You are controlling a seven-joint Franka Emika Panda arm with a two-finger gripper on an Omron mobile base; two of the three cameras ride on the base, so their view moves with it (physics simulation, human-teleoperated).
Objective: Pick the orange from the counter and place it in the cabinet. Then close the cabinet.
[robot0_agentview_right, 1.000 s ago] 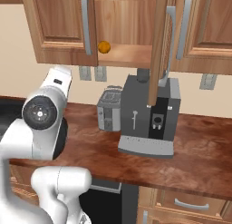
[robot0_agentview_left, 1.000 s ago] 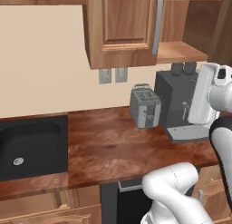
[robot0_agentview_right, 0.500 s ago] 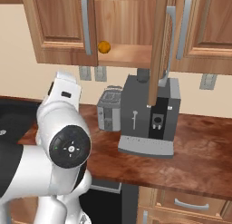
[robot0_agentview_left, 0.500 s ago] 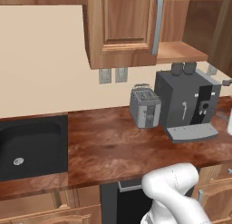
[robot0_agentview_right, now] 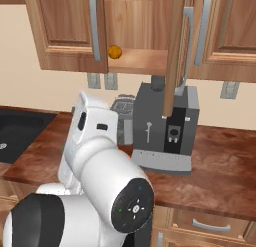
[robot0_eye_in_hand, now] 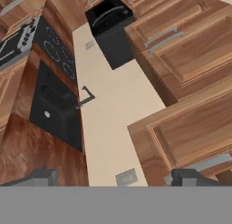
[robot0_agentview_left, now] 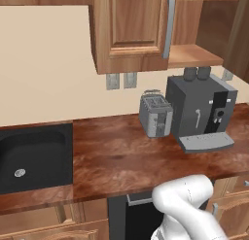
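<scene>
Change since half a second ago: in your left base view the arm has dropped to a white elbow at 5 o'clock; in your right base view its white bulk has swung closer to the lens and now fills the lower left.

Gripper: in your hand view the two dark fingertips stand wide apart at the bottom edge, one at 7 o'clock, one at 5 o'clock. Nothing is between them and they touch nothing.

Beyond the tips: cream wall, a closed cabinet door at 3 o'clock, the black sink at 9 o'clock.

Orange: on the shelf inside the cabinet, at 11 o'clock in your right base view, just right of the left door's grey handle.

Cabinet door: open, edge-on, hanging in front of the coffee machine.

Counter: carries the toaster and the coffee machine, side by side and close together; the sink lies at 9 o'clock in your left base view.
</scene>
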